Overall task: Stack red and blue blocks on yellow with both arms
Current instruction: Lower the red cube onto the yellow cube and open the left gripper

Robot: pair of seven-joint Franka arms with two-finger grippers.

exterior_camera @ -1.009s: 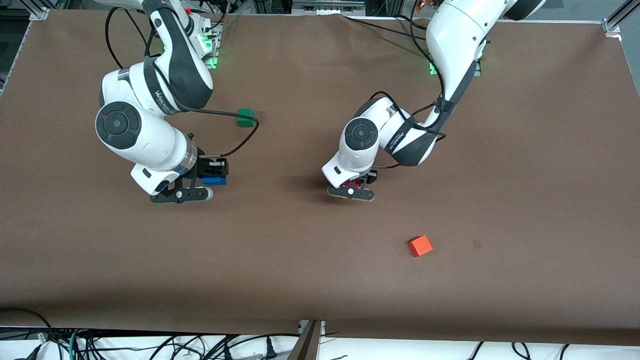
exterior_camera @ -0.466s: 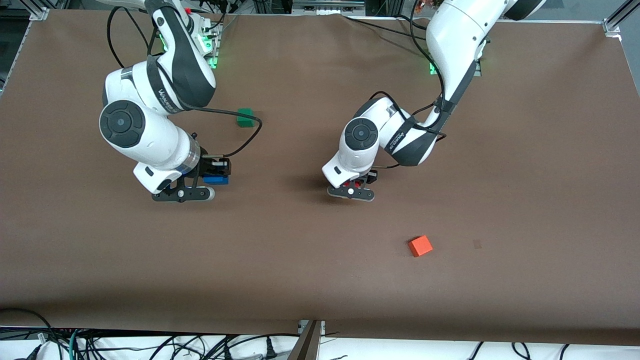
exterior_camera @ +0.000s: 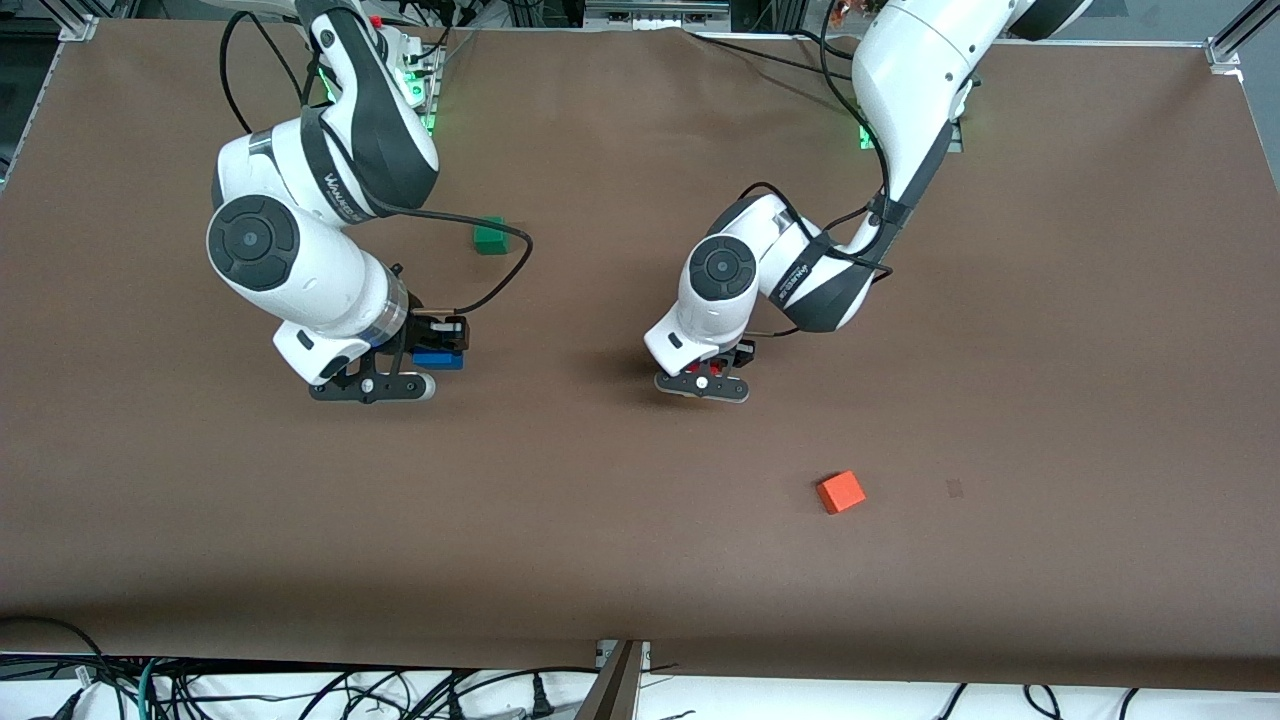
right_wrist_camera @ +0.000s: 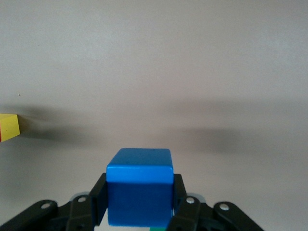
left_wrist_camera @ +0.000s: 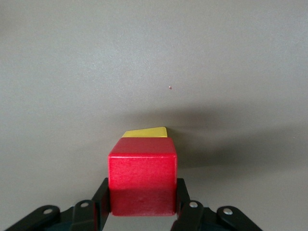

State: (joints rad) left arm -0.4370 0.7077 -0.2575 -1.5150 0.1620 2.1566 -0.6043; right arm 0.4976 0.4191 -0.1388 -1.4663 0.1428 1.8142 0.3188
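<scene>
My left gripper (exterior_camera: 706, 373) is low over the middle of the table, shut on the deep red cube (left_wrist_camera: 142, 178). In the left wrist view the yellow cube (left_wrist_camera: 146, 132) lies right under the red one; I cannot tell whether they touch. In the front view the yellow cube is hidden under the left hand. My right gripper (exterior_camera: 437, 350) is shut on the bright blue cube (exterior_camera: 438, 359) and holds it well above the table, toward the right arm's end. The blue cube (right_wrist_camera: 139, 192) fills the right wrist view's jaws, and the yellow cube (right_wrist_camera: 8, 126) shows at that frame's edge.
A green cube (exterior_camera: 489, 235) sits on the brown table (exterior_camera: 1050, 400), farther from the front camera than the right gripper, with the right arm's cable looping beside it. An orange-red cube (exterior_camera: 840, 492) lies nearer the front camera than the left gripper.
My right arm has carried the blue cube a little toward the left arm's end of the table. The left arm and red cube have not moved.
</scene>
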